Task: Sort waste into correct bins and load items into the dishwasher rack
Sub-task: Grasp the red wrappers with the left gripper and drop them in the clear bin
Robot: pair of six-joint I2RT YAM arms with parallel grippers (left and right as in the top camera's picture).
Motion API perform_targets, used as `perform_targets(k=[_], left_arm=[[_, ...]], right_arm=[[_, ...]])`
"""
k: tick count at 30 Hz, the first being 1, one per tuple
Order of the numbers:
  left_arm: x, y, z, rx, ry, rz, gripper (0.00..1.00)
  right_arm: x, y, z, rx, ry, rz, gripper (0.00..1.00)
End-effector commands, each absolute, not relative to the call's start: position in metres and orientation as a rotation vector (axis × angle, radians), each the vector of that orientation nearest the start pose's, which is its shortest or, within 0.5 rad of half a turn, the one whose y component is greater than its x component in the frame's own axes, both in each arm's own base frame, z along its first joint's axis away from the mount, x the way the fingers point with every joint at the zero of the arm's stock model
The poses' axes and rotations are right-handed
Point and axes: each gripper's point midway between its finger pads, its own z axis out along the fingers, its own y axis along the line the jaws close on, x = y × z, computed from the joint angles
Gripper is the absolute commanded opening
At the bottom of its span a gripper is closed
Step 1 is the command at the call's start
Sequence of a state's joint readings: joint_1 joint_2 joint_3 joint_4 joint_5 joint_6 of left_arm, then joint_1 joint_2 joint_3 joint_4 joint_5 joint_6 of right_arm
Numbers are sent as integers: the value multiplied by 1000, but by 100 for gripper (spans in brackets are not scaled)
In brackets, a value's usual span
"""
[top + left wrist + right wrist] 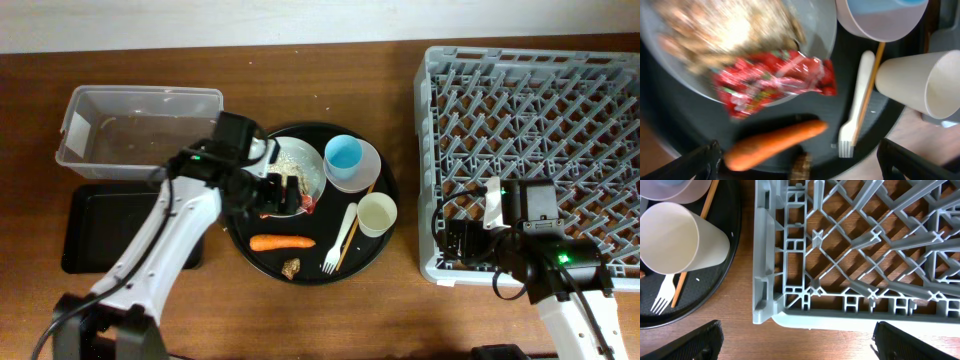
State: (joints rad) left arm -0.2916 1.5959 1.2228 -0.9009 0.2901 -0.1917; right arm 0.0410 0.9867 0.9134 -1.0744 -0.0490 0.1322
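A white plate [308, 165] on the round black tray holds beige rice [725, 25] and a red crinkled wrapper [775, 82]. My left gripper [283, 195] is open above the plate's near edge, over the wrapper; its fingers [800, 162] are wide apart and empty. An orange carrot [775, 142] and a small brown lump [291, 267] lie on the tray. A light blue cup [343, 153] sits in the pale pink bowl [366, 168]. The cream cup [377, 213], white fork [340, 240] and chopsticks [357, 222] lie beside it. My right gripper [797, 342] is open and empty at the grey rack's [540, 140] front-left corner. I see no crumpled white paper.
The clear tub [140, 125] stands at the far left, with the shallow black tray [90, 228] in front of it. The round black tray [385, 250] lies between the bins and the rack. Bare wooden table shows along the front edge.
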Motion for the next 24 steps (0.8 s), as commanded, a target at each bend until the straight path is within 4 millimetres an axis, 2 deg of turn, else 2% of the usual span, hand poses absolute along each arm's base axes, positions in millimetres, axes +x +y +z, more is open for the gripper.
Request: perform_targets(k=[1,2,4,5,7,8,10,12,15,16,17,18,19,20,21,23,24], left_arm=[[302,-172,91,-603,3011,-590,99],[306,-179,86,-778,2984,-594,99],[315,-178,73,-1072,2899,-526,99],[316,-178,66,-1147,2893,-506,99],[320,-185,47,-1137,2909,-486,99],[326,-183,37,-1133,2892,-443,95],[331,-184,32,-1127,2881,-441,69],[335,-175,31,-1123,2849,-380,43],[337,-171,30,-1122,2832,-348,18],[337,-171,30,-1122,2832,-348,15],[337,-171,30,-1122,2833,-348,6],[336,-172,30,-1113,2841,-351,1],[335,-172,30,-1102,2852,-353,1],[332,-171,31,-1101,2862,-341,1],[331,-171,35,-1024,2879,-345,0],[333,-170,69,-853,2850,-401,1],[339,-169,98,-632,2799,-433,1]], right_arm=[[226,17,158,111,2701,110,99],[226,17,158,111,2701,110,99],[226,17,158,111,2701,110,99],[226,17,158,111,2701,110,99],[226,17,158,111,2701,110,99],[226,17,158,111,2701,110,99],[226,17,158,111,2702,110,99],[226,17,158,111,2701,110,99],[226,17,158,111,2702,110,99],[226,17,158,111,2701,110,99],[226,17,158,111,2702,110,99],[226,17,158,111,2702,110,99],[226,17,158,111,2702,110,99],[226,17,158,111,2702,110,99],[226,17,158,111,2702,110,99],[226,17,158,111,2702,109,99],[226,17,158,111,2702,109,99]])
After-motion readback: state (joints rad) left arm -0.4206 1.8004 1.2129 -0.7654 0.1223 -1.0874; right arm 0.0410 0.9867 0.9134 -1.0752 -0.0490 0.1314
